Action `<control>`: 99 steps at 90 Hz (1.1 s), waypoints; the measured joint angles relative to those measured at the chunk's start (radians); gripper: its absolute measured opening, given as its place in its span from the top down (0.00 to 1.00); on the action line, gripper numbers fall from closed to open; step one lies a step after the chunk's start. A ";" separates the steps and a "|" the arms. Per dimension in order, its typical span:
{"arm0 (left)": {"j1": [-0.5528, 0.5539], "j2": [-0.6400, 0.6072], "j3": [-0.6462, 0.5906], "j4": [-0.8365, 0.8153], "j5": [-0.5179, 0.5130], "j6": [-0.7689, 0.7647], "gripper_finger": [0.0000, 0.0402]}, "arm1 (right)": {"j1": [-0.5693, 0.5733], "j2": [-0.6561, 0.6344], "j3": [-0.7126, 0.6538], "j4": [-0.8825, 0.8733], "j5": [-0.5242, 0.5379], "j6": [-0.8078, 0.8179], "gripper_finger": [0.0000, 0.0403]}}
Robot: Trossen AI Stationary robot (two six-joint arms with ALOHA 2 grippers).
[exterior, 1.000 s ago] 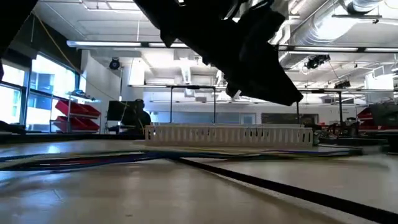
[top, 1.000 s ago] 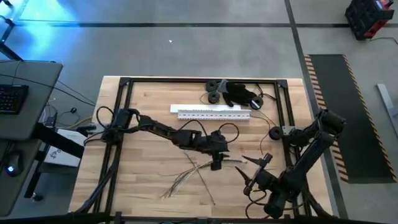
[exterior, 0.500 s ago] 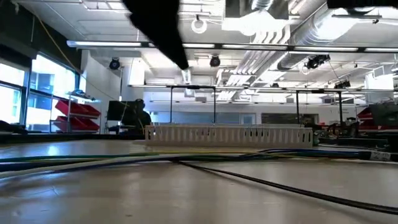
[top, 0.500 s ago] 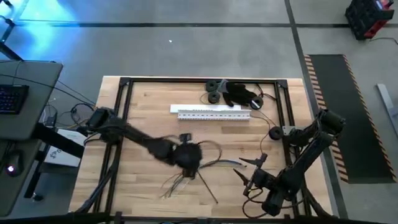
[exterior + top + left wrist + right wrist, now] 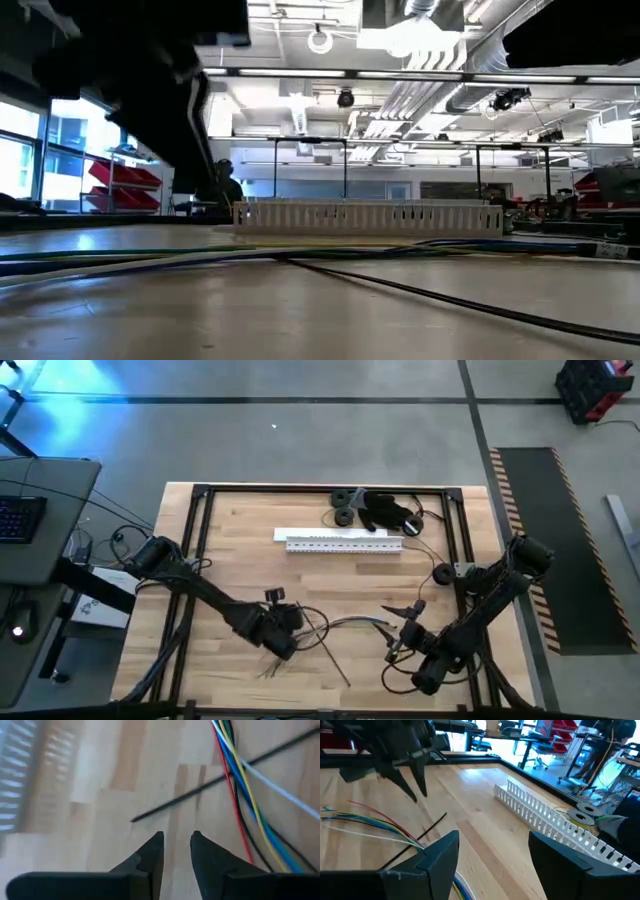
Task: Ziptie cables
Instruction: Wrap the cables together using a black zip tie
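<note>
1. The cables (image 5: 320, 632) lie loose on the wooden bench (image 5: 240, 530), fanned out between the two claws; the wrist views show them as thin red, blue, yellow, green, white and black strands (image 5: 240, 785), (image 5: 375, 822).
2. A thin straight dark stick (image 5: 220, 777) crosses the strands at a slant, its free end on bare wood just ahead of the left claw.
3. The left claw (image 5: 275, 622) hangs low over the near end of the bundle, grasping nothing; in its wrist view its fingers (image 5: 152, 855) stand a narrow gap apart, and the strands run past to one side of them.
4. The right claw (image 5: 405, 628) sits at the other end of the bundle, released and wide apart, with the cable tips just in front of its fingers (image 5: 442, 852).
5. Beyond both claws, farther across the bench, lies a long white slotted strip (image 5: 343, 541).
6. Past that strip, by the far edge, are dark round rolls (image 5: 343, 506) and a black glove-like heap (image 5: 388, 512).
</note>
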 joint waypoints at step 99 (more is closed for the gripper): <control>0.289 0.196 -0.193 0.940 0.224 0.411 0.87 | -0.030 0.000 0.000 0.008 -0.004 -0.013 0.44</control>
